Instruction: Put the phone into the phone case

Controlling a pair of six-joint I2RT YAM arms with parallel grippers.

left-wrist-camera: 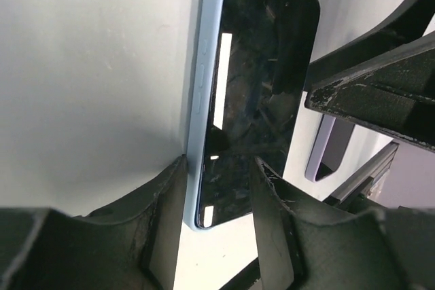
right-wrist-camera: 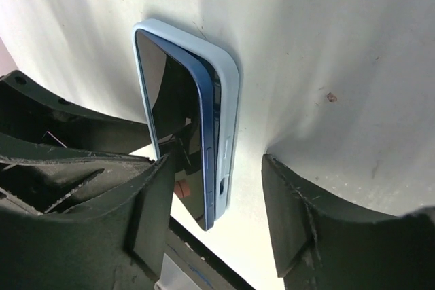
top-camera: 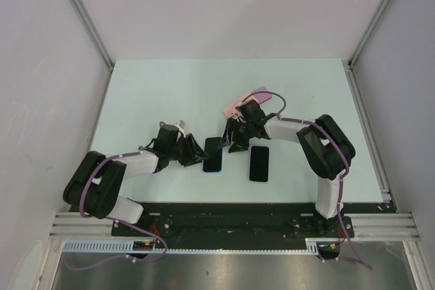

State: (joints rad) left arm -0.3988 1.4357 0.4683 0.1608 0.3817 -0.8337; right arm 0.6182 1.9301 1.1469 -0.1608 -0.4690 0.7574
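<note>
One view, right wrist, shows phone (right-wrist-camera: 183, 120) edge lifted from case (right-wrist-camera: 228, 100).

Left claw (top-camera: 202, 154), right claw (top-camera: 234, 144) low, tips close (right spread).

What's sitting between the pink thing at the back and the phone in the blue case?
The right gripper fills the stretch from pink thing to phone; the top view shows it.

phone (right-wrist-camera: 173, 113) | edge raised out of case (right-wrist-camera: 228, 93) | jaws spread
</note>
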